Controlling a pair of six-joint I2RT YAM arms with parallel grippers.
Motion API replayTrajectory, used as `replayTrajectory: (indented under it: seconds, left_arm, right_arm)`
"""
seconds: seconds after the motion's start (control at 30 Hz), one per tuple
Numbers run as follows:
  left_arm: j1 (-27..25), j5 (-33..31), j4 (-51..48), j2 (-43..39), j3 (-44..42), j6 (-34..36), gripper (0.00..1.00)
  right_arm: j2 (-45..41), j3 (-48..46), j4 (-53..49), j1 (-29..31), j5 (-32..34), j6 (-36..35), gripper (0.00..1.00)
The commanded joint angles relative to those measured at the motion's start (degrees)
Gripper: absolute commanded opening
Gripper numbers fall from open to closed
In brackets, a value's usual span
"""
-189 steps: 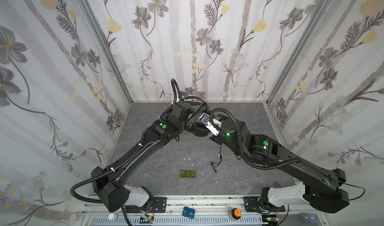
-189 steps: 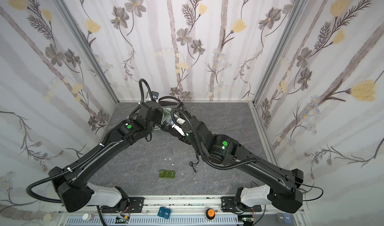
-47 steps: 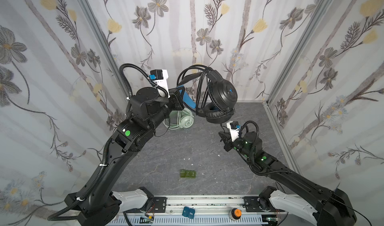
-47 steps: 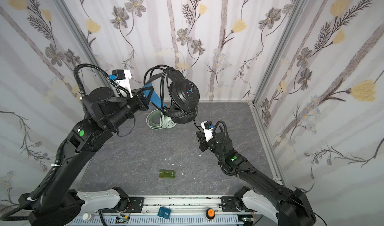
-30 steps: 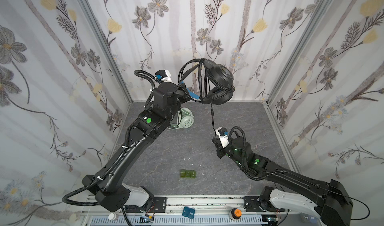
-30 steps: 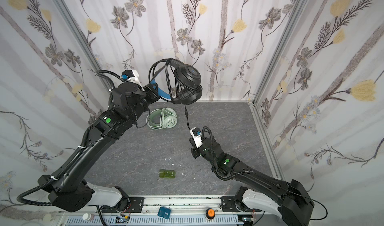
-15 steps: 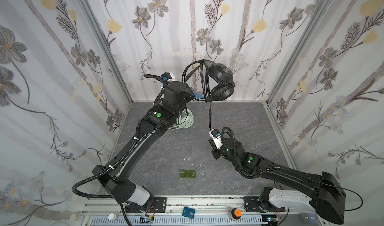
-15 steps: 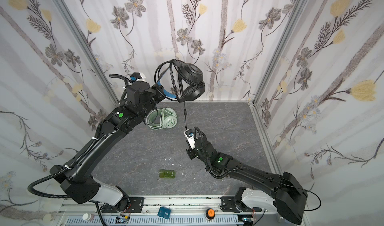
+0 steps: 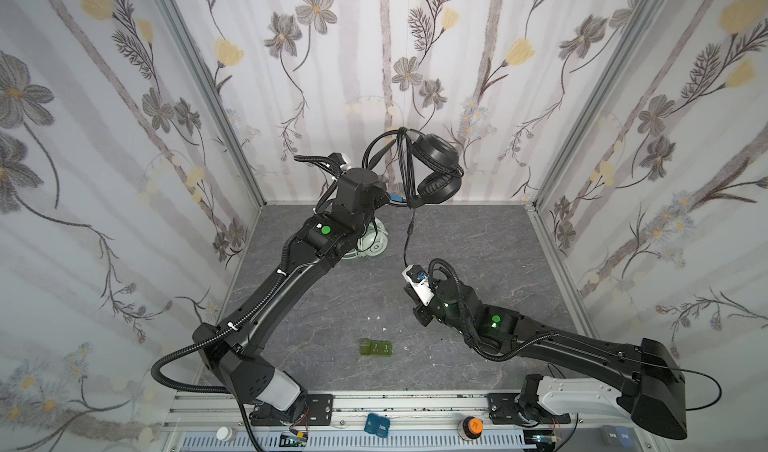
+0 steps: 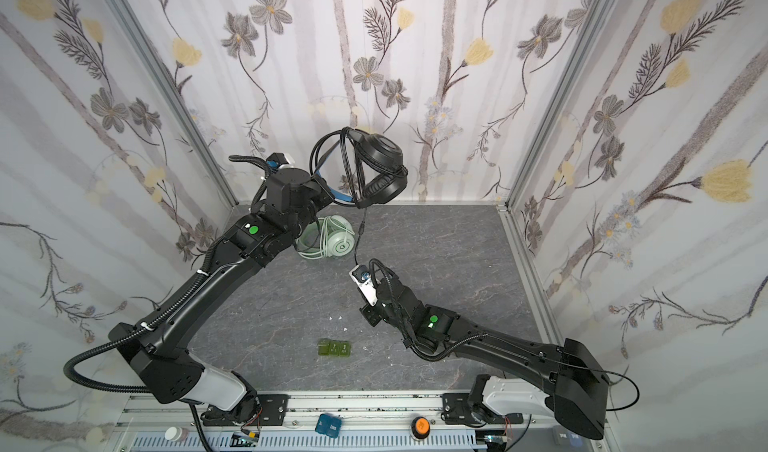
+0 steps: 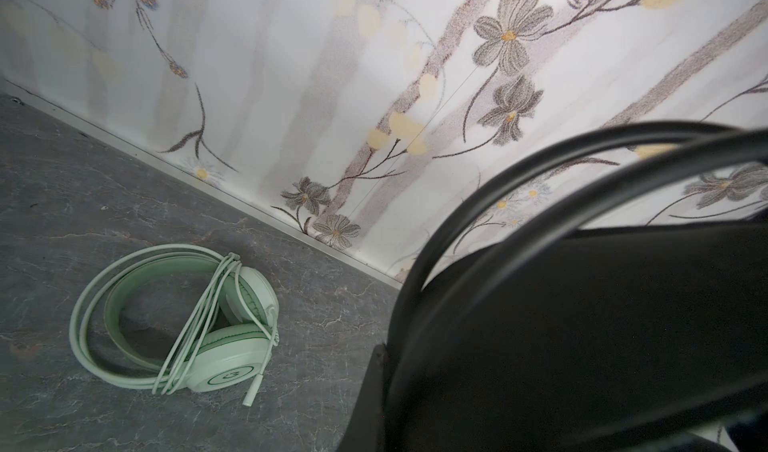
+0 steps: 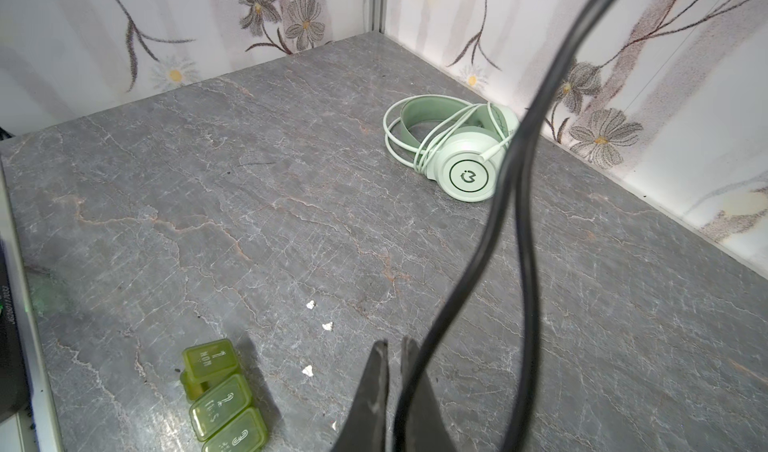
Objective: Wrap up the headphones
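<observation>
The black headphones [image 9: 437, 170] hang in the air near the back wall, with their black cable looped over the headband. My left gripper [image 10: 330, 194] is shut on the blue-lined headband, which fills the left wrist view [image 11: 582, 325] and hides the jaws. The cable's loose end [image 9: 409, 238] drops to my right gripper [image 12: 392, 352], which is shut on it well above the floor. In both top views the right fingertips are hidden under the wrist camera. The mint green headphones [image 9: 372, 242] [image 12: 457, 146] lie on the floor by the back wall, with their white cable wound round them.
A row of small green blocks [image 9: 376, 348] [image 12: 220, 396] lies on the grey floor [image 9: 478, 242] near the front edge. A few white specks [image 12: 309, 304] lie beside them. Flowered walls close in the left, back and right sides.
The left wrist has swung right, and the black headphones have shifted a little. The right gripper has slid left and nearer the front with the cable end.
</observation>
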Motion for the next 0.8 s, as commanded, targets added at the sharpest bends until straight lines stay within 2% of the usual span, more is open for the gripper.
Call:
replayTrajectory:
  seconds: [0.0,0.33,0.53,0.77]
  left_arm:
    - [-0.4,-1.9,4.8,-0.1,-0.2,-0.1,0.0]
    - [-2.2,-4.5,1.8,-0.8,-5.8,14.7,0.0]
    - [-2.9,-1.8,-1.7,-3.6,-11.6,21.9,0.0]
    - [-2.9,1.3,-5.2,-9.2,-18.9,27.9,0.0]
  right_arm:
    - [0.3,1.2,-1.5,0.9,-0.2,-1.1,0.0]
    - [-1.6,11.9,-9.2,1.8,-1.5,-7.6,0.0]
    - [0.4,23.0,-18.2,1.3,1.5,-15.2,0.0]
    - [1.2,31.7,-24.1,-2.5,2.9,-18.8,0.0]
